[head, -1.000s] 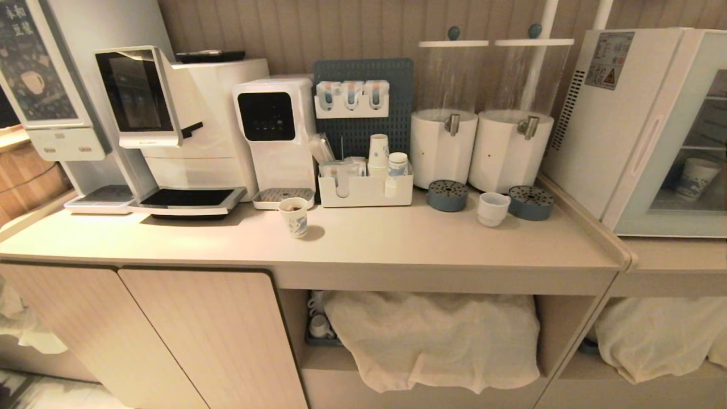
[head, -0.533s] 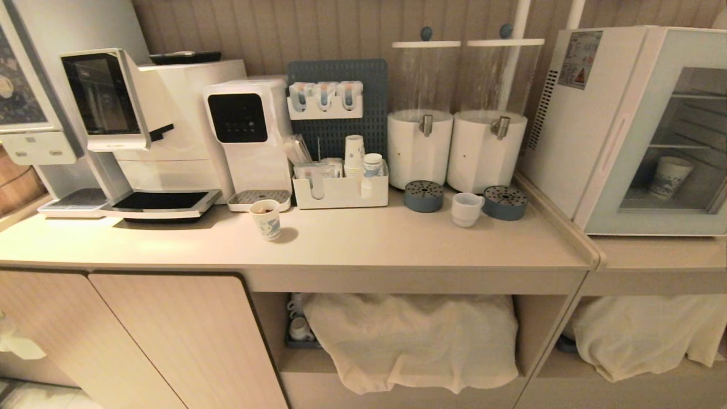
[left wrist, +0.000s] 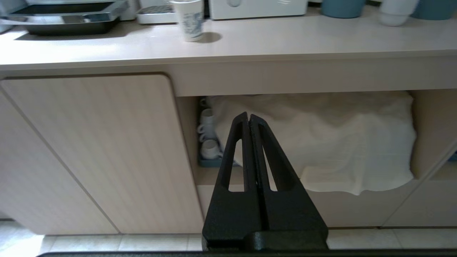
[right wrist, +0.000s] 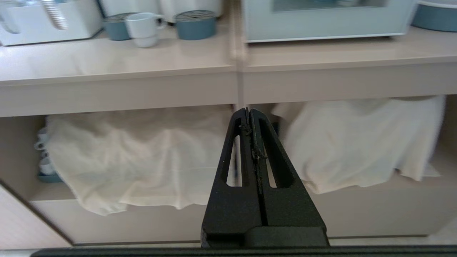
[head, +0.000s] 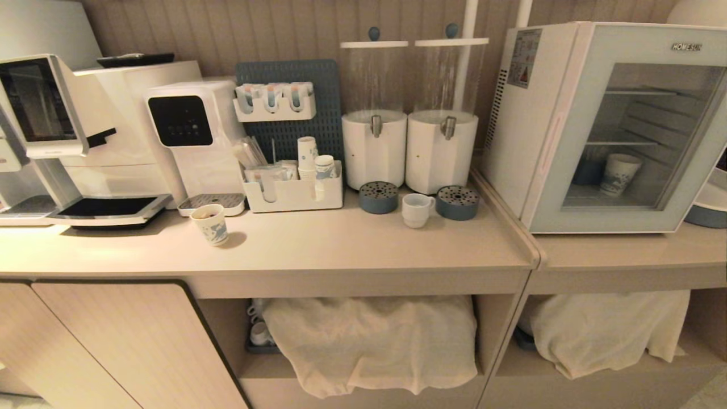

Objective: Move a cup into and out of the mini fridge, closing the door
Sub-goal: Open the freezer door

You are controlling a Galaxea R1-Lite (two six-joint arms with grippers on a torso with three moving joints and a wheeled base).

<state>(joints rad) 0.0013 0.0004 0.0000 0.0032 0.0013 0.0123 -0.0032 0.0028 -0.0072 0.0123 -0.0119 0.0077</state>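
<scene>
A small white cup (head: 417, 210) stands on the counter between two blue drip trays, in front of the drink dispensers; it also shows in the right wrist view (right wrist: 142, 30). The white mini fridge (head: 525, 130) sits on the lower counter to the right. Its pale blue glass door (head: 579, 170) is closed, and a printed paper cup (head: 619, 173) shows inside. Neither arm appears in the head view. My left gripper (left wrist: 249, 116) and right gripper (right wrist: 249, 110) are both shut and empty, held low before the open shelves under the counter.
Along the wall stand a coffee machine (head: 85, 130), a water dispenser (head: 187, 136), a white organiser (head: 292, 193) and two drink dispensers (head: 375, 147). A printed paper cup (head: 210, 224) stands near the counter's front. White cloths (head: 369, 341) cover the shelves below.
The whole scene has slid left in the head view, so the camera has moved to the right and the fridge is now fully in view. Nothing on the counter has moved.
</scene>
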